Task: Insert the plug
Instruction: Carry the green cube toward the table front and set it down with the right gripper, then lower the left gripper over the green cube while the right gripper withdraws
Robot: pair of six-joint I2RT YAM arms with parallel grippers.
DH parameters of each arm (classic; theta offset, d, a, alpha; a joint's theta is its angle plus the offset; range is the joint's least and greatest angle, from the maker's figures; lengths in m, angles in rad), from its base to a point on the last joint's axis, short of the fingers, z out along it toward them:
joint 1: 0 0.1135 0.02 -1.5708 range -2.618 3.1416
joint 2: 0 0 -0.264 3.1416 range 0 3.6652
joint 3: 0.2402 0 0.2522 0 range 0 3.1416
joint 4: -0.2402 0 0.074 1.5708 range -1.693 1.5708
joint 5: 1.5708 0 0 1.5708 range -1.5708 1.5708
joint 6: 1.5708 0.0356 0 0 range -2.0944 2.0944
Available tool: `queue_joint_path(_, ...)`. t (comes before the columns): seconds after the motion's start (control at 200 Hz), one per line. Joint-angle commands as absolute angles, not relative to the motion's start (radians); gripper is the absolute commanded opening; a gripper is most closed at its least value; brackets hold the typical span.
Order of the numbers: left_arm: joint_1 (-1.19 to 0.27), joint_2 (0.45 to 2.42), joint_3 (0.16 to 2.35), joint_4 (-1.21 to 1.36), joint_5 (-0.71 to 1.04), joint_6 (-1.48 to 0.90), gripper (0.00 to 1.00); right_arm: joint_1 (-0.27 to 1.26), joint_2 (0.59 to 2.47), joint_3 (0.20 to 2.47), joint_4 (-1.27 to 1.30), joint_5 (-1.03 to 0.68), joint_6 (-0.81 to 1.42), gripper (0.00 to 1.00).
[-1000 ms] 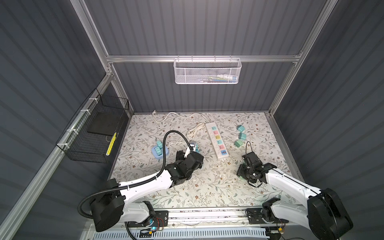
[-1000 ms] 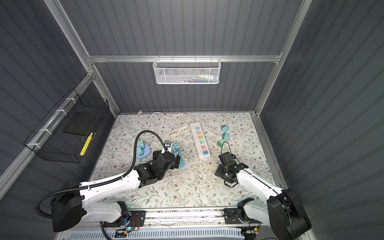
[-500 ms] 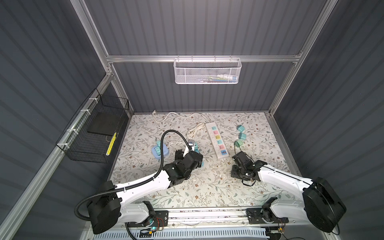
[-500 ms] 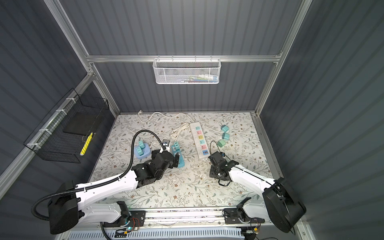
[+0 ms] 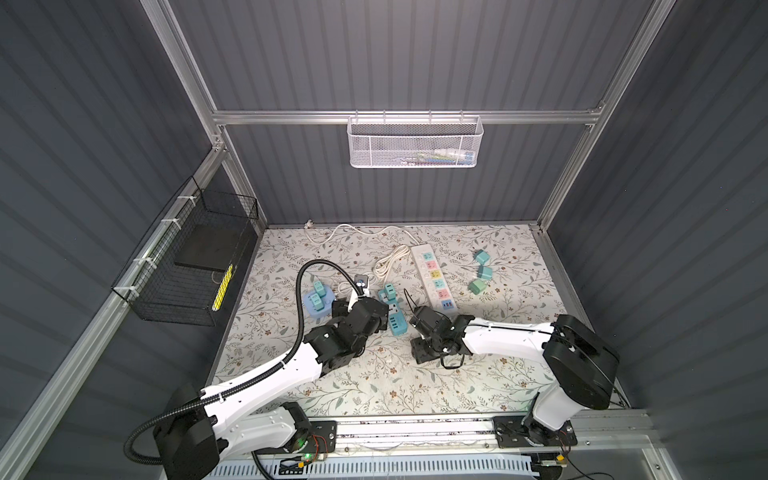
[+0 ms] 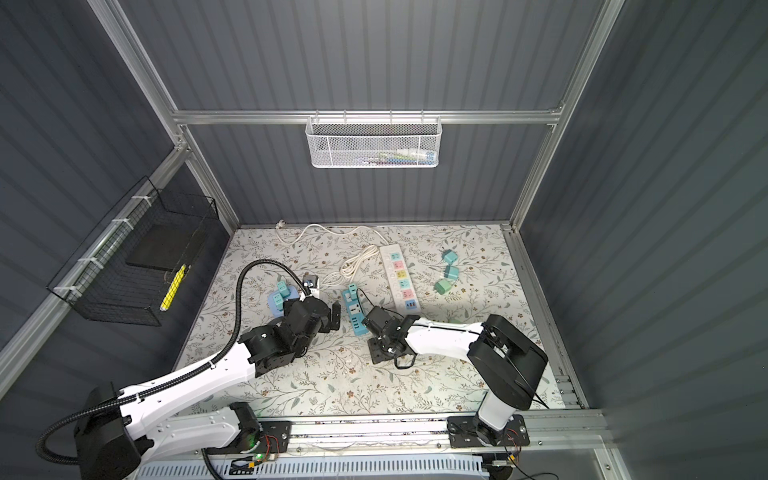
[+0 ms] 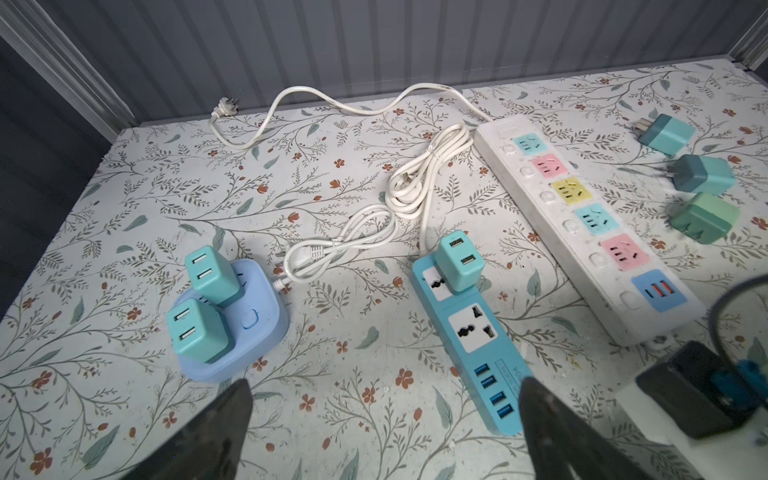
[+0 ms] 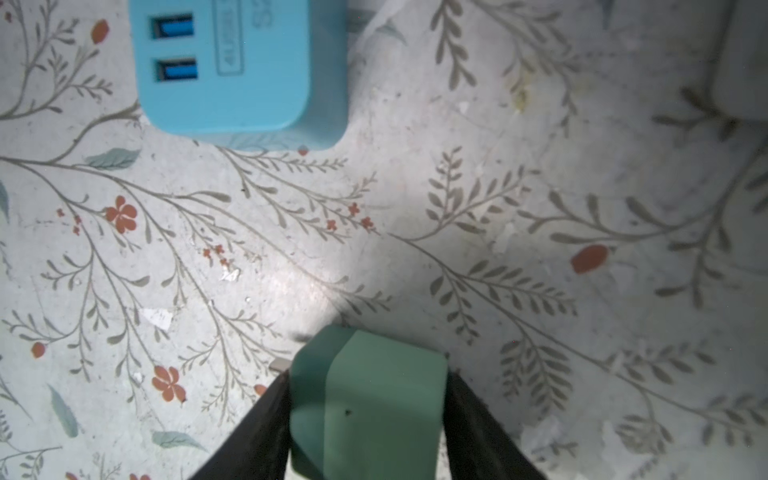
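Observation:
A green plug sits between the two black fingers of my right gripper, which is half open and opening just above the floral mat. A metal prong shows at the plug's side. Ahead of it lies the USB end of the blue power strip. In both top views the right gripper hovers just right of that strip; the green plug is hidden there. My left gripper is open and empty, one finger over the strip's USB end.
A teal plug stands in the blue strip's far socket. A round light-blue socket base carries two teal plugs. The white power strip, its coiled cords and three loose plugs lie further back.
My right arm has swung left from the right side of the mat to the blue strip's near end, carrying the green plug. The left arm has moved a little left and up.

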State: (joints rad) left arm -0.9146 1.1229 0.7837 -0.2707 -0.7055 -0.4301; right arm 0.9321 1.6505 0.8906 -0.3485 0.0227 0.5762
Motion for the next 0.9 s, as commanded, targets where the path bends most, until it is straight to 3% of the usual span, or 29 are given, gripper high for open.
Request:
queue_joint_path(0.0, -0.912, 1.128, 0.771, -0.283, -0.689, -0.462, 1.00, 0.935, 1.638, 0.874, -0.383, 0.026, 0.534, 0.65)
queue_joint_path(0.12, -0.911, 1.192, 0.824, -0.280, -0.656, -0.437, 1.00, 0.933, 1.546, 0.837, -0.379, 0.020, 0.519, 0.81)
queue_joint_path(0.235, -0.911, 1.258, 0.872, -0.280, -0.636, -0.410, 1.00, 0.931, 1.461, 0.786, -0.374, 0.029, 0.514, 0.88)
queue_joint_path(0.891, -0.898, 1.405, 0.949, -0.249, -0.488, -0.373, 1.00, 0.837, 1.470, 0.709, -0.400, 0.116, 0.464, 0.84)
